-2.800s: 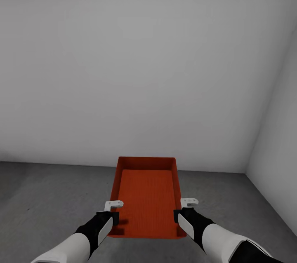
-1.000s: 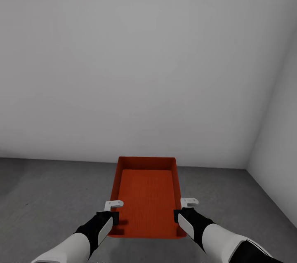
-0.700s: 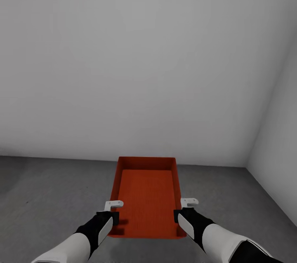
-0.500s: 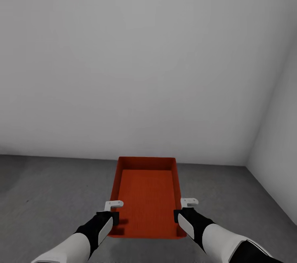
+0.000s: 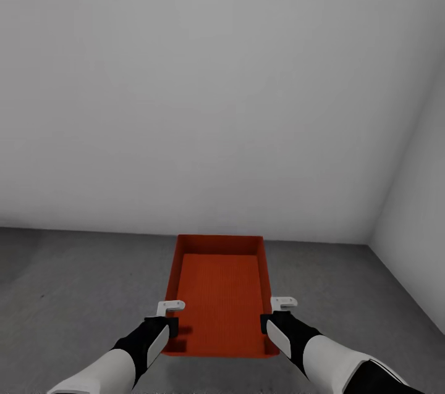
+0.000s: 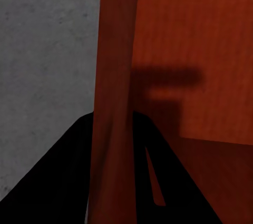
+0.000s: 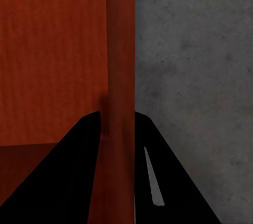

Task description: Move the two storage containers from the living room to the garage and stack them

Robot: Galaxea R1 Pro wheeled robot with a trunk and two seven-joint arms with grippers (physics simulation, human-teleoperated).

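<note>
You are holding the orange-red plastic bin (image 5: 220,295) with the left gripper (image 5: 171,320) and right gripper (image 5: 269,318) pinching its side walls, so keep it level while lowering it to the rough grey floor (image 5: 74,295).

Orange-red storage container (image 5: 219,295), finely ribbed inside; mottled dark grey floor (image 5: 74,295); plain pale grey walls (image 5: 210,91); black-and-white arms (image 5: 133,351).
</note>
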